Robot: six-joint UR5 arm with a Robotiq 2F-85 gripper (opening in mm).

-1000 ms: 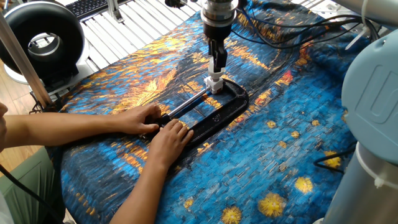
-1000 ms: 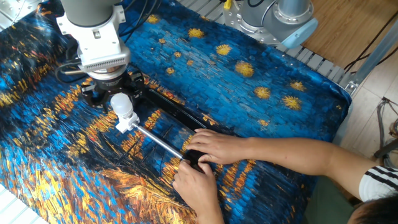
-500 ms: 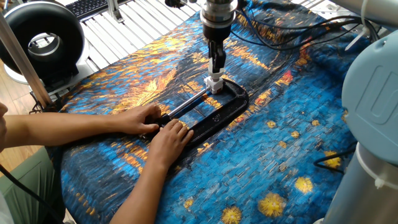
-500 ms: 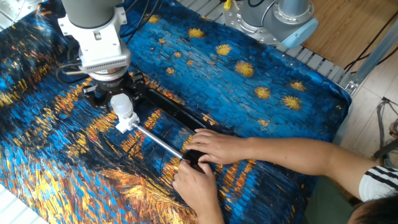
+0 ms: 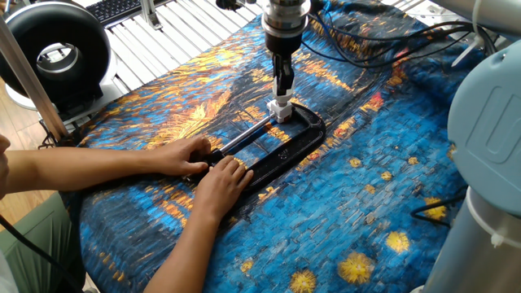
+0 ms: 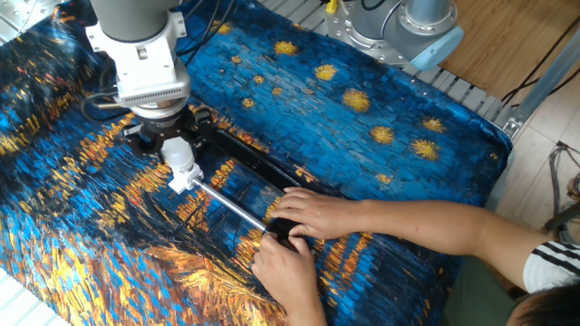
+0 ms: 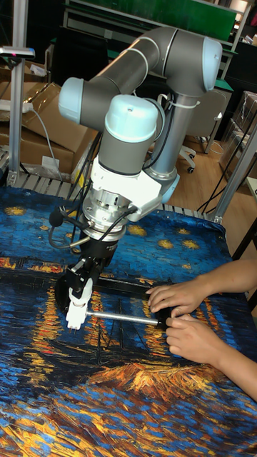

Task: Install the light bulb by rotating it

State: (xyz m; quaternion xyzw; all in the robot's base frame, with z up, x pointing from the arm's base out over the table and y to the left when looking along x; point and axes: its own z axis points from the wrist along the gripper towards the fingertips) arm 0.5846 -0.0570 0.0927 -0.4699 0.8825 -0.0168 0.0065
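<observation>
The light bulb, a small white globe, stands upright in the white socket block that sits at the end of a black C-clamp. My gripper points straight down, with its dark fingers closed on the bulb's sides. In the tall fixed view the bulb shows between the fingers of the gripper, above the socket block. From the opposite side the gripper hides most of the bulb, and only its lower part and the socket block show under it.
A person's two hands press down the near end of the C-clamp on the blue and orange painted cloth. Cables lie behind the gripper. A black ring-shaped device stands at the far left.
The gripper has settled slightly lower over the bulb, so less of the white globe shows. The clamp, socket and hands have not moved.
</observation>
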